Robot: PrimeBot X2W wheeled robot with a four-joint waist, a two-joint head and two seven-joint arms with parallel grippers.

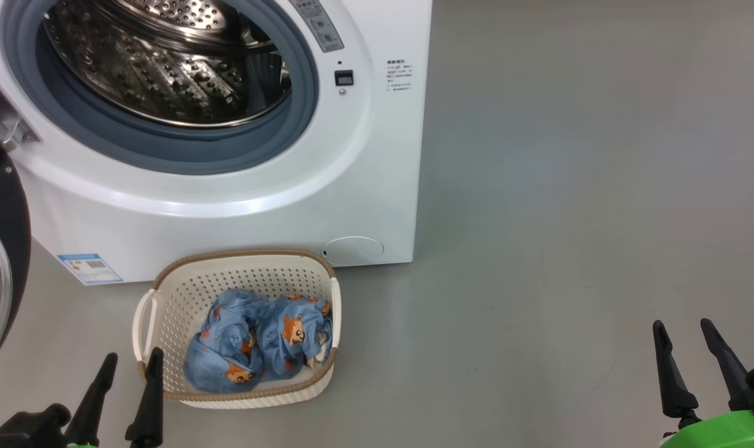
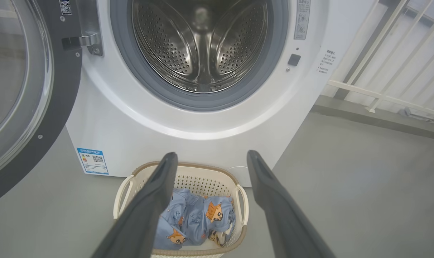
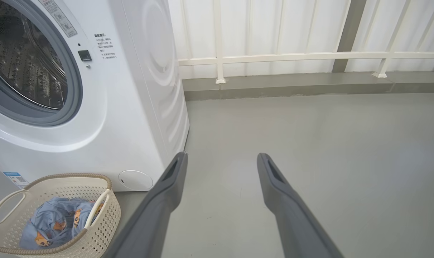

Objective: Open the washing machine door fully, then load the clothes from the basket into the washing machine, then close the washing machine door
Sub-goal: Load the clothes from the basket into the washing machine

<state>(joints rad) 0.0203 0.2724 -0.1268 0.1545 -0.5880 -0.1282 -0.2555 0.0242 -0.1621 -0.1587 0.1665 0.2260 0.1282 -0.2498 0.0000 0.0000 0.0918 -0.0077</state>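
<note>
While washing machine door point(image 2: 22, 89) is swung wide to left, black rim and clear glass shown, steel drum point(image 1: 165, 68) is exposed inside grey gasket point(image 1: 184, 155) of white washing machine point(image 1: 228, 205). Clothes point(image 1: 259, 342), light blue with orange animal faces, are bundled in basket point(image 1: 246, 254), cream, perforated, brown-rimmed, set on floor point(image 1: 570, 218) just before machine's front. Open grey floor is seen to right, bounded by white railing point(image 3: 274, 56). Left hand point(image 1: 134, 354) is held wide open near basket's left handle, empty. Right hand point(image 1: 682, 323) is spread likewise over bare floor, well apart from basket.
</note>
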